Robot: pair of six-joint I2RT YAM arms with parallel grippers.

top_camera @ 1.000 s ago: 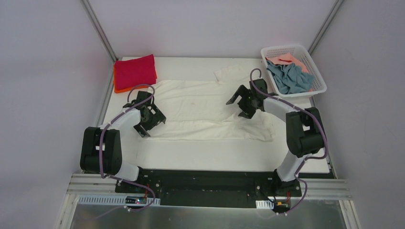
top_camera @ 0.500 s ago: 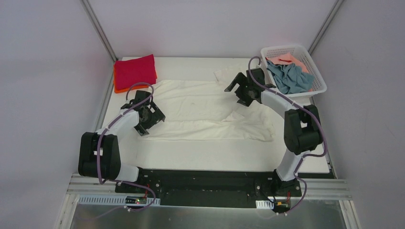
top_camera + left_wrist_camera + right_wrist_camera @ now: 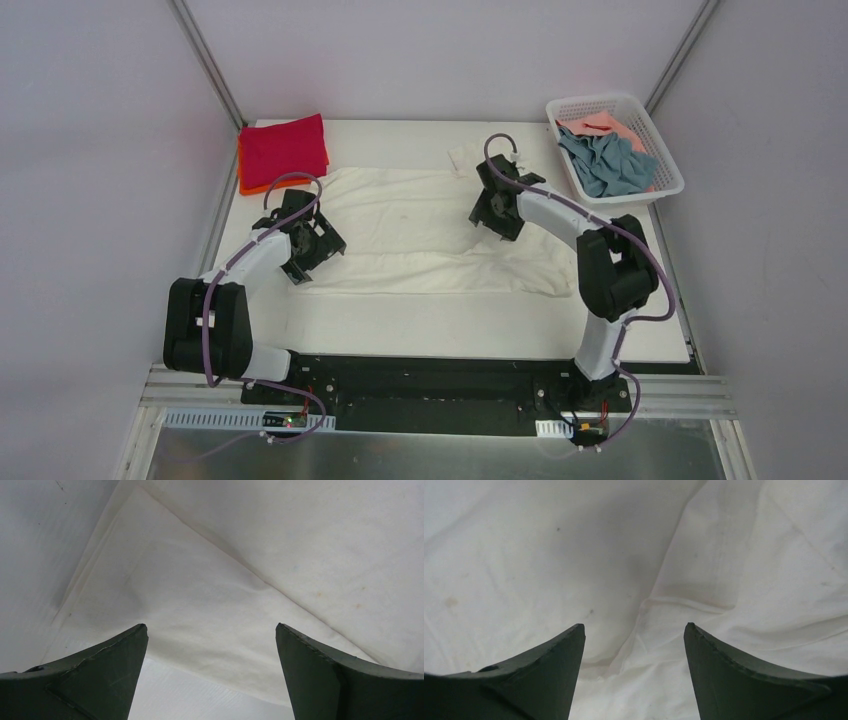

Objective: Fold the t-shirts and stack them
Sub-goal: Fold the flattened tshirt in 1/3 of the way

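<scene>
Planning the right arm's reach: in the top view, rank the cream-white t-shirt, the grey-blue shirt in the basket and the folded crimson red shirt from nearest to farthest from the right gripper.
From the right gripper:
1. cream-white t-shirt: directly beneath it, spread mid-table.
2. grey-blue shirt: in the white mesh basket, far right corner.
3. crimson red shirt: folded, far left corner.

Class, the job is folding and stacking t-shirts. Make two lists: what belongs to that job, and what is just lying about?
Belongs to the job: cream-white t-shirt, red t-shirt, orange t-shirt under it, grey-blue t-shirt, salmon pink t-shirt.
Just lying about: white mesh basket, table.
</scene>
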